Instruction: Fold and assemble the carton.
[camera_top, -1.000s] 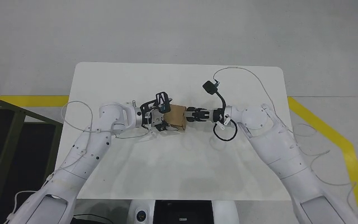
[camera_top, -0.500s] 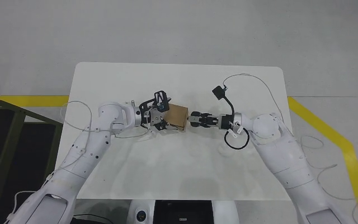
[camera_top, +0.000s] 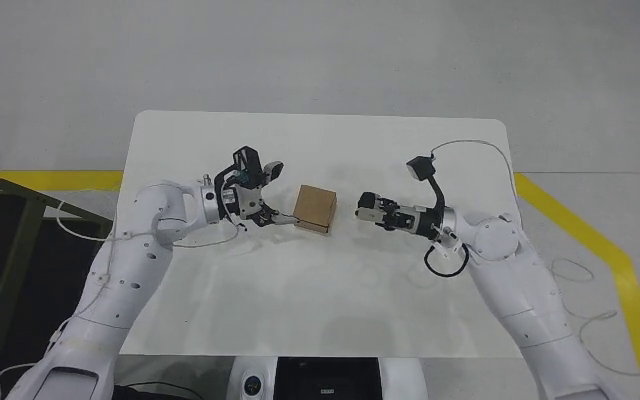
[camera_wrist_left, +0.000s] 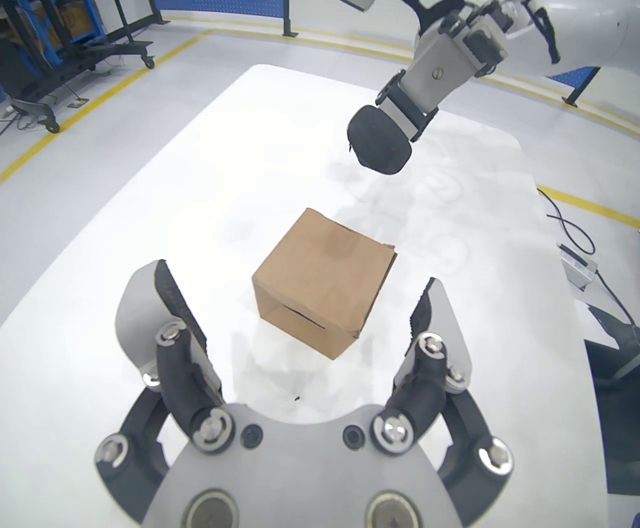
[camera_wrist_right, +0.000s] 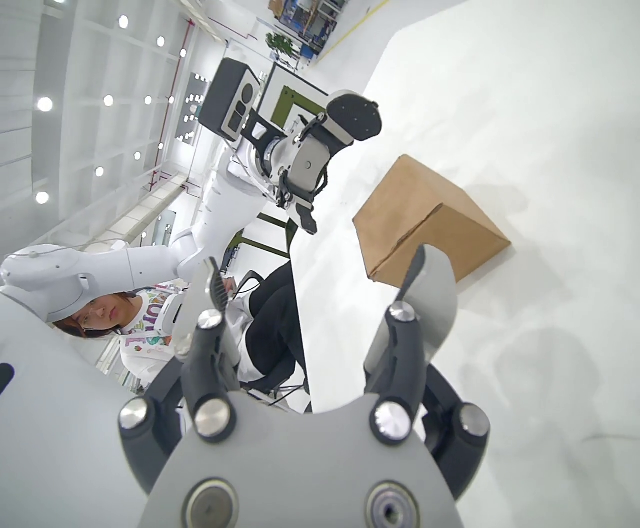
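Observation:
A small brown carton (camera_top: 315, 208) stands closed as a cube on the white table (camera_top: 330, 290), near its middle. In the left wrist view the carton (camera_wrist_left: 324, 281) lies a short way beyond my left gripper (camera_wrist_left: 295, 287), which is open and holds nothing. My left gripper (camera_top: 283, 207) sits just left of the carton in the top view, apart from it. My right gripper (camera_top: 362, 208) is right of the carton, also apart. In the right wrist view the carton (camera_wrist_right: 425, 220) lies past my right gripper (camera_wrist_right: 320, 270), open and empty.
The table around the carton is bare white surface. Loose cables (camera_top: 455, 145) trail from the right arm over the table's far right part. Yellow floor lines (camera_top: 565, 215) run beside the table's edges.
Both grippers have let go of the carton and drawn back, left to the left and right to the right. The carton now stands alone on the table.

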